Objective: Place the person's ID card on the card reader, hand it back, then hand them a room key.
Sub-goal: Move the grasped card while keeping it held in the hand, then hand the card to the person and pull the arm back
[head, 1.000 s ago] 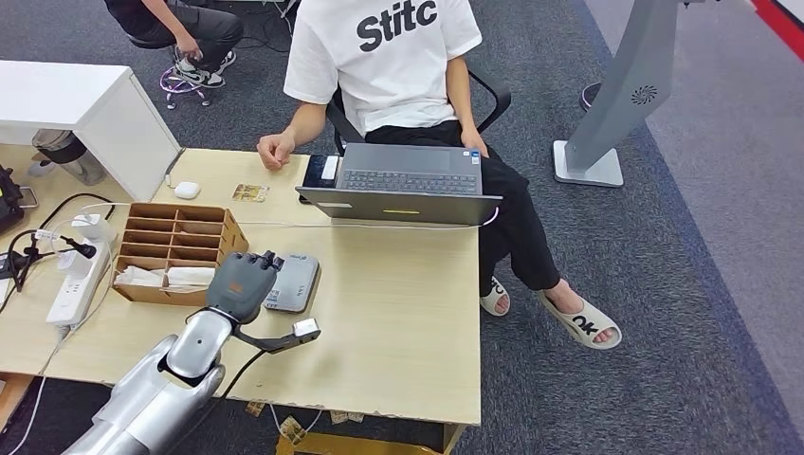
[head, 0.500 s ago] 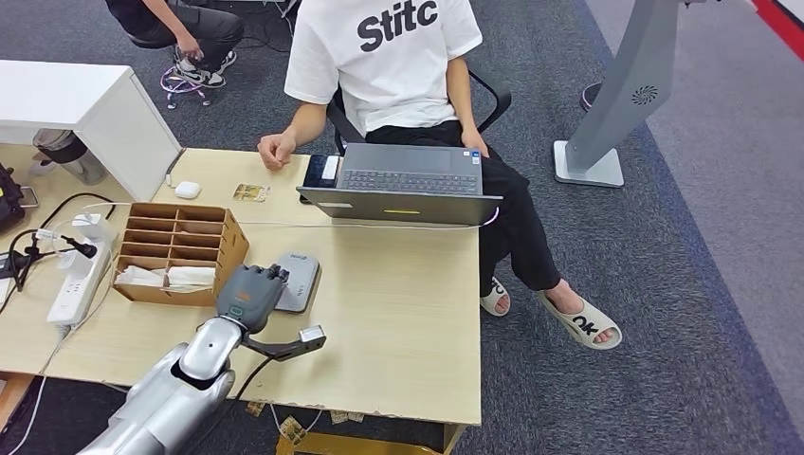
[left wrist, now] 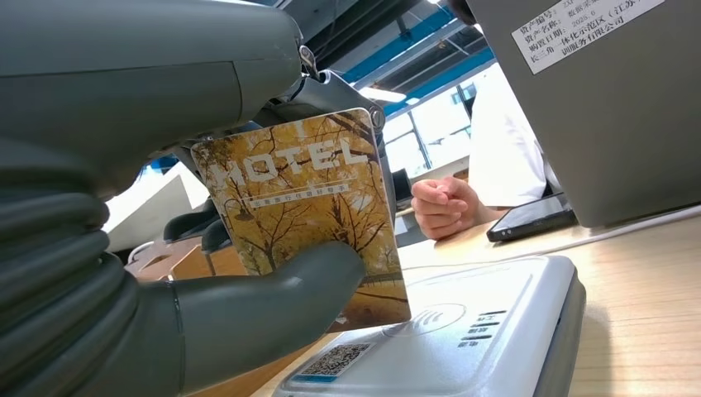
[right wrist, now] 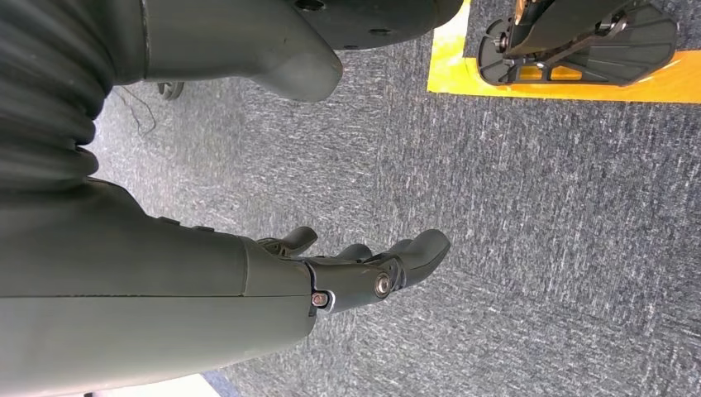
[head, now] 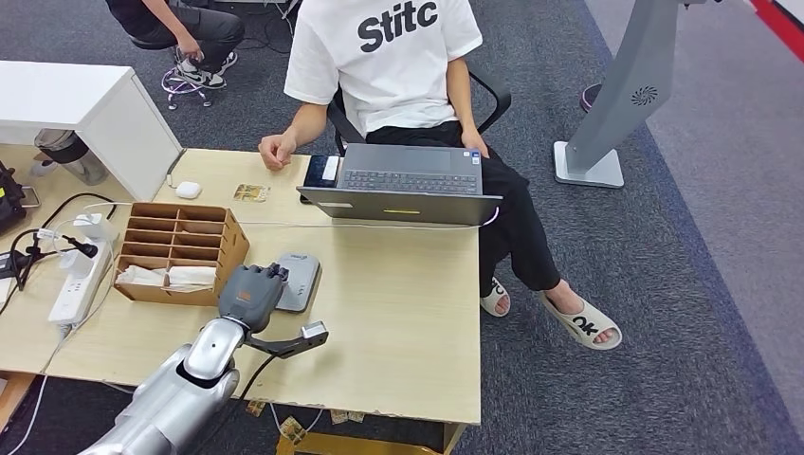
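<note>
My left hand [head: 250,295] hovers at the near left corner of the grey card reader [head: 300,280] on the wooden desk [head: 398,313]. In the left wrist view the thumb [left wrist: 264,308] and fingers pinch a yellow card printed MOTEL [left wrist: 307,211], upright, its lower edge just above the card reader [left wrist: 471,331]. A second small yellowish card [head: 250,192] lies on the desk near the seated person's fist [head: 275,150]. My right hand [right wrist: 364,269] hangs over grey carpet, fingers loosely apart, holding nothing.
A cardboard sorter box [head: 177,250] stands left of the reader, with a power strip [head: 78,281] and cables beyond it. An open laptop [head: 403,185] faces the person [head: 389,57] across the desk. A white cabinet [head: 85,114] is at the far left.
My left hand has drawn slightly back and down toward the reader's near corner over the second, holding almost still in the last half second. The person has not moved.
</note>
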Robot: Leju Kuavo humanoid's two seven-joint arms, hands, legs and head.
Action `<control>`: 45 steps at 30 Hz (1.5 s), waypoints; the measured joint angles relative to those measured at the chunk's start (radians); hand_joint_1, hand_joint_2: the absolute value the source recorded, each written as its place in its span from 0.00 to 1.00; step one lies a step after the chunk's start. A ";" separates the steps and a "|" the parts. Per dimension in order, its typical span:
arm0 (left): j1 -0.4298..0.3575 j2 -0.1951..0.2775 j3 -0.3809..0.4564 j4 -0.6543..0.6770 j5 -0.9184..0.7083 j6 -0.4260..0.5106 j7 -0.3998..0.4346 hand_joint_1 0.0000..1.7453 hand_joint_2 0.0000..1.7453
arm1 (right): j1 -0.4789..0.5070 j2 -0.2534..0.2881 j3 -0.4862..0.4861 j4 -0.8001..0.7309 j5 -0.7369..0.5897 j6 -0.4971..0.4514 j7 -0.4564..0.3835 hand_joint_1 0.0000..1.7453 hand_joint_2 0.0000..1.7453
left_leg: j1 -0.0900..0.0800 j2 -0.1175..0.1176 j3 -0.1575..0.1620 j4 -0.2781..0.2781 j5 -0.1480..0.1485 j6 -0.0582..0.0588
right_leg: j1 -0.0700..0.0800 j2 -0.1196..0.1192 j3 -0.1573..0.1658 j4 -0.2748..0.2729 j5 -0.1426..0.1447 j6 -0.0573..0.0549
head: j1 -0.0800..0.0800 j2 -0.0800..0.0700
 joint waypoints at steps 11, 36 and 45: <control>-0.001 -0.012 0.032 -0.003 0.108 0.024 -0.046 1.00 1.00 | 0.000 0.000 0.001 0.000 0.001 0.000 0.003 0.00 1.00 | 0.000 0.000 0.000 0.000 0.000 0.000 | 0.000 0.000 0.000 0.000 0.001 0.000 | 0.000 0.000; -0.274 0.063 0.157 -0.204 0.002 0.044 0.003 1.00 1.00 | -0.003 0.000 0.025 0.000 0.025 -0.009 0.022 0.00 1.00 | 0.001 -0.001 -0.001 0.000 0.002 -0.001 | 0.000 0.000 -0.001 0.001 0.002 0.000 | 0.000 0.000; -0.426 0.096 0.157 -0.076 -0.039 0.044 0.028 1.00 1.00 | -0.007 0.000 0.031 0.000 0.024 -0.010 0.024 0.00 1.00 | 0.001 -0.001 -0.002 0.000 0.003 0.000 | 0.000 0.000 -0.001 0.001 0.003 0.000 | 0.000 0.000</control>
